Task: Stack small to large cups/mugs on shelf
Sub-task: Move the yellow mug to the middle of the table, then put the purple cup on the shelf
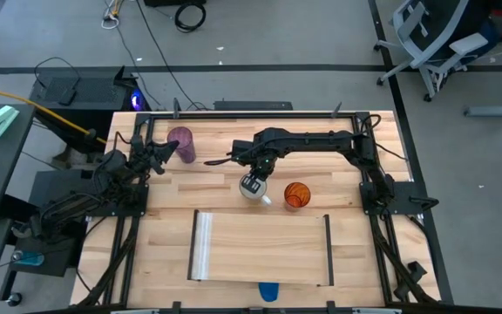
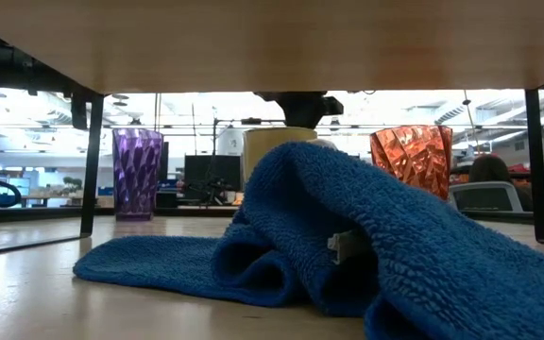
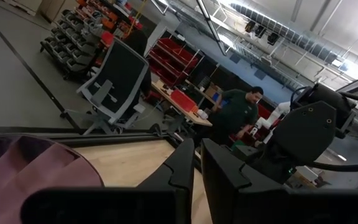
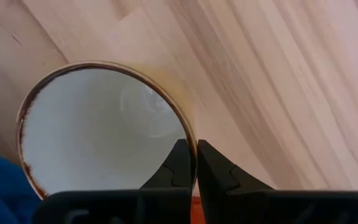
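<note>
The white mug (image 1: 251, 191), cream inside (image 4: 104, 124), stands at mid-table with my right gripper (image 1: 253, 180) directly above it, shut on its rim. In the low view the mug (image 2: 270, 138) shows behind a blue cloth, its base hidden. The orange tumbler (image 1: 296, 194) (image 2: 411, 151) stands upright just right of the mug. The purple tumbler (image 1: 181, 144) (image 2: 137, 173) stands upright near the far left. My left gripper (image 1: 169, 150) (image 3: 197, 168) is shut beside it, and the tumbler's rim (image 3: 30, 162) shows close by. The pale shelf board (image 1: 260, 249) lies nearer. My right gripper pinches the mug's rim (image 4: 189, 134) from above, pointing down. One finger (image 4: 178, 165) is inside the mug and the other outside its wall. The mug stays upright with its mouth up. Whether its base rests on the table, I cannot tell.
A blue towel (image 2: 348, 236) (image 1: 269, 290) lies bunched at the table's near edge, in front of the shelf. Metal frame rails (image 1: 138, 218) run along both table sides. A person (image 3: 238, 112) and an office chair (image 3: 114, 87) are in the room beyond.
</note>
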You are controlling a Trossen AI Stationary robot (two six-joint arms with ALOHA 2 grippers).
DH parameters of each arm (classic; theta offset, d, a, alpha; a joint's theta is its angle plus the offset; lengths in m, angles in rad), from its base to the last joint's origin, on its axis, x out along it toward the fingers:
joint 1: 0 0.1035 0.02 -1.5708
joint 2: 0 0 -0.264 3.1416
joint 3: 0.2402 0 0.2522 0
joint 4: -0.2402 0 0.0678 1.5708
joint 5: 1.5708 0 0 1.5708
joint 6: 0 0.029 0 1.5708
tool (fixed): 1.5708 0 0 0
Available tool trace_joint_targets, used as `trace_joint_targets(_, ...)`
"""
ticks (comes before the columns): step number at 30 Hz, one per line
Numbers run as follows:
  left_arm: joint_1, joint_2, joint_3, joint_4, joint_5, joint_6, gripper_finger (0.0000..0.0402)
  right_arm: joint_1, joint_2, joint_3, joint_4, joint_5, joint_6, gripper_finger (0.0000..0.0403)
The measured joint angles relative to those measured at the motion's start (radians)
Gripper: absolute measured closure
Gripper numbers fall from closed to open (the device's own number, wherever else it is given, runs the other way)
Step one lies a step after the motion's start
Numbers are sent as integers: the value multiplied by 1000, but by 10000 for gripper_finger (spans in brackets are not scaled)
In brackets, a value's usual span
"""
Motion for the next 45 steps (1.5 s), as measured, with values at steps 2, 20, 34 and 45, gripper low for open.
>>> trace_joint_targets(2,0,0,0,0,0,0,365,-1,-1,-17,24,-8,6,393)
trace_joint_targets(20,0,0,0,-6,0,0,361,6,-2,-27,30,-25,9,386)
trace_joint_targets(34,0,0,0,-5,14,0,351,7,-2,-32,27,-34,42,318)
trace_joint_targets(45,0,0,0,42,15,1,336,7,-67,-25,22,-28,63,304)
